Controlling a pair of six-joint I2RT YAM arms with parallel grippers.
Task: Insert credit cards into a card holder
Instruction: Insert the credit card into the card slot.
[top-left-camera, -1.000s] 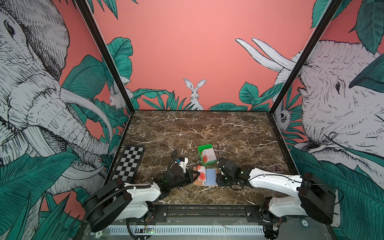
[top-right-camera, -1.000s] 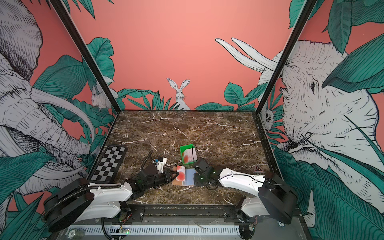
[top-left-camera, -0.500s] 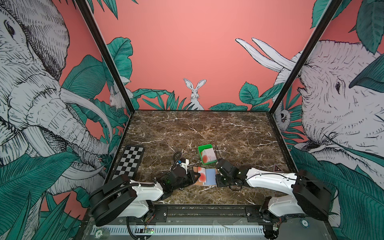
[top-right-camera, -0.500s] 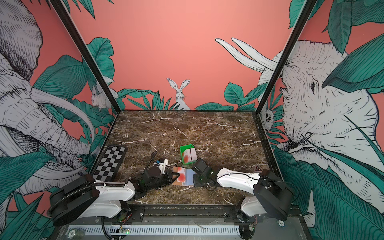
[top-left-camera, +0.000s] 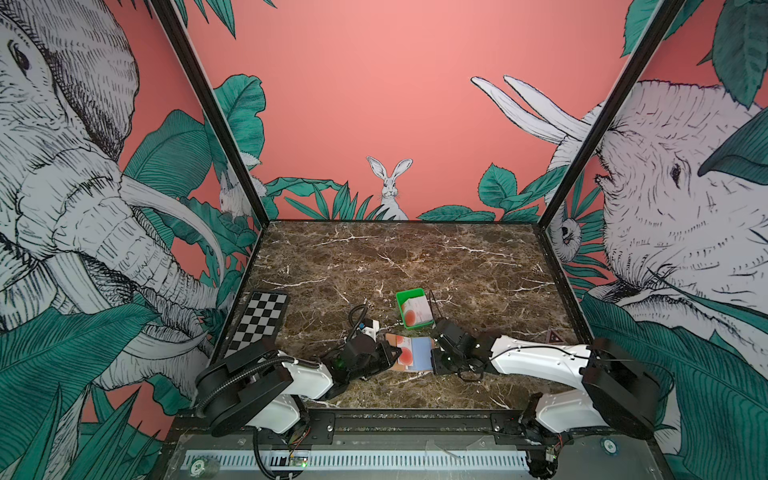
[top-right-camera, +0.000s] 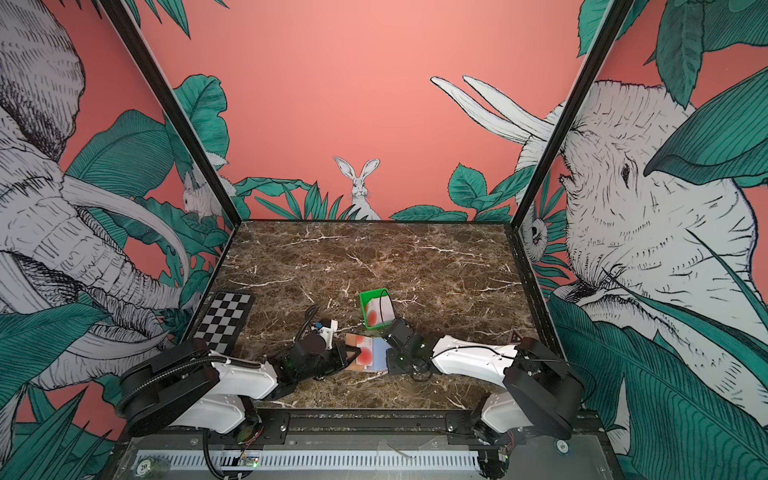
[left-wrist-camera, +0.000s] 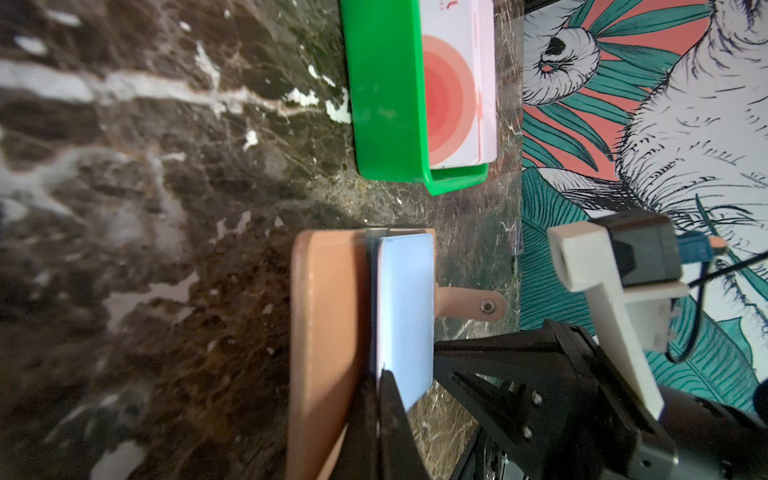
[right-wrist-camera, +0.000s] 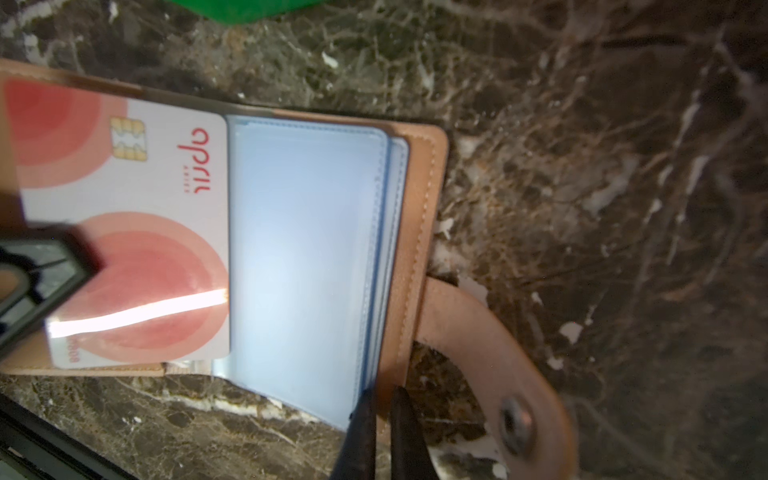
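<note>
On card holder (right-wrist-camera: 420, 208): left jaws clamp "april" credit card (right-wrist-camera: 166, 178); right jaws together.

In the right wrist view, a white credit card (right-wrist-camera: 166, 195) at the left of the frame carries one red word, turned on its side; it seems to read "april". The tiny letters beside it are too small to read, and the digits at the card's lower left corner are blurred. In the left wrist view, a second white card (left-wrist-camera: 457, 83) in the green tray (left-wrist-camera: 386, 104) at the top of the frame shows red marks cut off by the edge, not readable. In both top views, a round sticker (top-left-camera: 197, 466) (top-right-camera: 143, 466) at the lower left, on the base (top-left-camera: 374, 459), says "20". The other round sticker (top-left-camera: 609, 445) (top-right-camera: 561, 445) at the lower right is not legible. A small red triangle sign (top-left-camera: 555, 336) (top-right-camera: 515, 336) lies on the table (top-left-camera: 395, 257); its symbol cannot be made out.
</note>
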